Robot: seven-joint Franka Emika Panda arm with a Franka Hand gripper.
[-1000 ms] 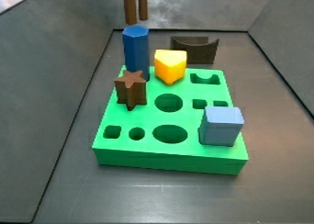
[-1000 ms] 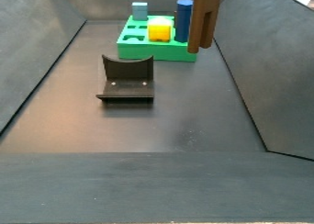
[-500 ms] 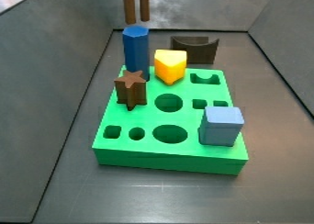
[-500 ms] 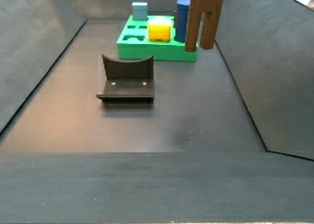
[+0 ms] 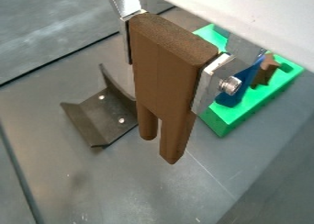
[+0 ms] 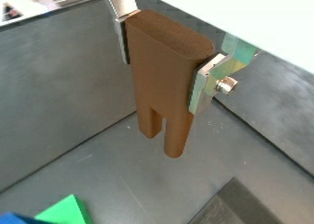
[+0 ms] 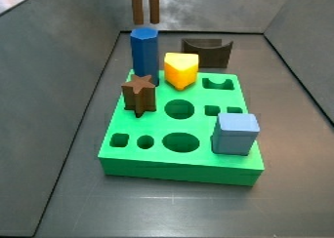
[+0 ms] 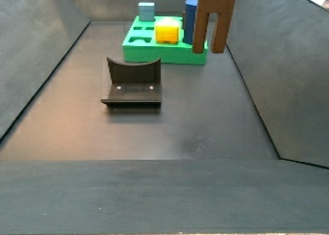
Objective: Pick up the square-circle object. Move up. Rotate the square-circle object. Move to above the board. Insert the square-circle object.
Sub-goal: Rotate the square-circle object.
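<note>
The pincer (image 5: pixel 166 58) grips the tall brown block (image 5: pixel 168 90) upright, raised clear of the floor, near the green board (image 8: pixel 164 48) and fixture (image 8: pixel 131 84).

Lighting is even and diffuse, moderately bright, apparently from overhead. Both wrist views show a blown-out white strip behind the gripper (image 5: pixel 170 62). The dark floor (image 8: pixel 167 123) carries a soft sheen in a side view; shadows are faint. The board (image 7: pixel 183 125) reads saturated, without glare. All four views are low-resolution and soft; the square-circle object (image 6: pixel 166 76) is sharpest.
</note>
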